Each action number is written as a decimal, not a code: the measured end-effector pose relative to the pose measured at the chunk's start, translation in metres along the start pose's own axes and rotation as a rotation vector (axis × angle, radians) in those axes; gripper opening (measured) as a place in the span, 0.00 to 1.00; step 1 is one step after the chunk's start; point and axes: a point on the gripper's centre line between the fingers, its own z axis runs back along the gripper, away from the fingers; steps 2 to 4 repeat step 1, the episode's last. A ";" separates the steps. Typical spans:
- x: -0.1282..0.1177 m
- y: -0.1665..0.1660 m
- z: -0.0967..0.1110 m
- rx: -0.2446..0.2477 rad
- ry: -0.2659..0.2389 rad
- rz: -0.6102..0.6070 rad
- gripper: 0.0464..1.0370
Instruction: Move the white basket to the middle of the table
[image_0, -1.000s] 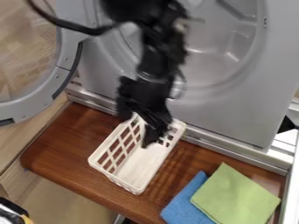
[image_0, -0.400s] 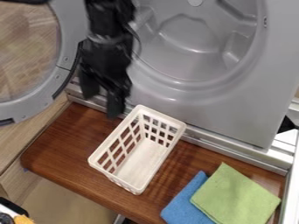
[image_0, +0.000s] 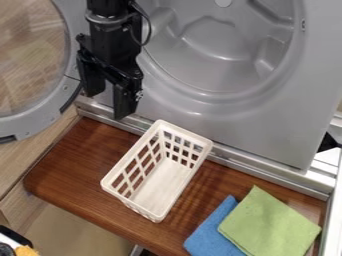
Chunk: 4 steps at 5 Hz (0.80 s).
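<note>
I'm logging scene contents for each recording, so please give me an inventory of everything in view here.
Basket: one, white, upright on the wooden table, left of the cloths.
Green cloth: one, light green, lower right, partly over the blue one.
Blue cloth: one, blue, lower right.
Wooden table: one, reddish brown, under basket and cloths.
Panel with round recess: one, grey, behind the table.
Round door: one, grey rim, see-through middle, upper left.
Metal rail: one, silver, along the table's back edge.
Orange item: one, bottom left corner, too cropped to identify.
Arm: one, black, from the top edge.
Gripper: one, black, open, above the table's back edge, left of the basket.
</note>
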 end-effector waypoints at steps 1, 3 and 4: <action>-0.001 -0.005 0.002 -0.027 0.001 0.020 0.96; -0.001 -0.005 0.002 -0.027 0.001 0.020 0.96; -0.001 -0.005 0.002 -0.027 0.001 0.020 0.96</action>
